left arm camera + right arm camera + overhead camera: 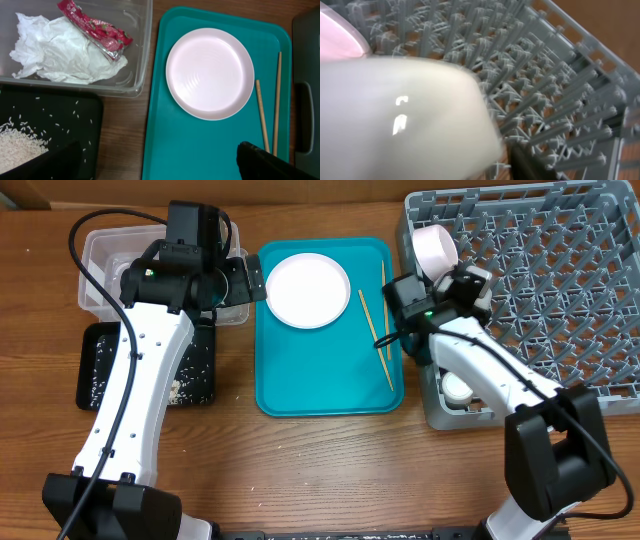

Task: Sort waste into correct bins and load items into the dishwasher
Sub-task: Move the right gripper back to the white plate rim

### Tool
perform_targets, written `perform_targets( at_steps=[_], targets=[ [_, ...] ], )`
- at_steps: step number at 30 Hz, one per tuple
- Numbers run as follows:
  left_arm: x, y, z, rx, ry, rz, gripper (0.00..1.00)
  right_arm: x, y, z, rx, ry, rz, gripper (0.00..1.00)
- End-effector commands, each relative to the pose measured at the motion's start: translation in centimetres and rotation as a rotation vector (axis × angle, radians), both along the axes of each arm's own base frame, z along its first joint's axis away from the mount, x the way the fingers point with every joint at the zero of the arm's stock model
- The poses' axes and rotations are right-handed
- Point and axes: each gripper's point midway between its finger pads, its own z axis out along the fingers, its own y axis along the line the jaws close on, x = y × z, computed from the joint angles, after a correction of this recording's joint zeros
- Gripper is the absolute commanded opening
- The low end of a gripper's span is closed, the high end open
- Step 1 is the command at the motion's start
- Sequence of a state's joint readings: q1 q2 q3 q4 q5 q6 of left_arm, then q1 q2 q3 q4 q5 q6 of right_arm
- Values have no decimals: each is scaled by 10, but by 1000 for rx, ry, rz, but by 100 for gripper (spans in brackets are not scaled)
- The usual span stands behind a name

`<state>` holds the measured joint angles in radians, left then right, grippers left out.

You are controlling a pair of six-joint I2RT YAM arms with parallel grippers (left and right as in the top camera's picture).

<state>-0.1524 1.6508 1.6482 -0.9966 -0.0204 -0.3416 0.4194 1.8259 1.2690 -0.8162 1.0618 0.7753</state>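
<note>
My left gripper (250, 280) (160, 155) is open and empty, above the right end of the clear tub. The black tray holds rice grains (17, 145). The clear tub (100, 250) (142, 60) holds the red wrapper (97, 27) and the white tissue (55, 50). The pink plate (307, 290) (210, 72) and two chopsticks (377, 330) (270, 105) lie on the teal tray. My right gripper (470, 285) (500, 160) is opening at a pale bowl (405, 120) over the grey dish rack (560, 300) (560, 75).
The teal tray (320, 380) (200, 145) sits between the bins and the rack. A pale-pink bowl (435, 248) (335, 35) stands tilted at the rack's far-left corner. A small white cup (457, 388) sits in the rack's front left part. Bare pegs fill the rest of the rack.
</note>
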Motion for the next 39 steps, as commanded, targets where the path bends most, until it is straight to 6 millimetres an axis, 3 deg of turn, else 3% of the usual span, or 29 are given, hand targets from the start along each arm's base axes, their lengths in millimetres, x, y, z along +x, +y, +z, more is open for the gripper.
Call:
perform_targets(
  at_steps=[1, 3, 9, 14, 18, 20, 27, 39],
  targets=[
    [2, 3, -1, 10, 0, 11, 100, -2, 23, 9, 23, -26, 59, 64],
    [2, 3, -1, 10, 0, 11, 100, -2, 33, 17, 32, -43, 82, 69],
    [2, 3, -1, 10, 0, 11, 100, 5, 73, 37, 214, -32, 206, 69],
    [2, 3, -1, 10, 0, 11, 100, 20, 138, 38, 557, 8, 400, 69],
    [2, 3, -1, 10, 0, 11, 100, 30, 205, 31, 844, 23, 594, 53],
    [2, 3, -1, 10, 0, 11, 100, 33, 222, 20, 910, 38, 619, 51],
    [2, 3, -1, 10, 0, 11, 100, 44, 240, -42, 1047, 72, 462, 52],
    [2, 3, -1, 10, 0, 11, 100, 59, 256, -107, 1102, 89, 405, 43]
  ],
)
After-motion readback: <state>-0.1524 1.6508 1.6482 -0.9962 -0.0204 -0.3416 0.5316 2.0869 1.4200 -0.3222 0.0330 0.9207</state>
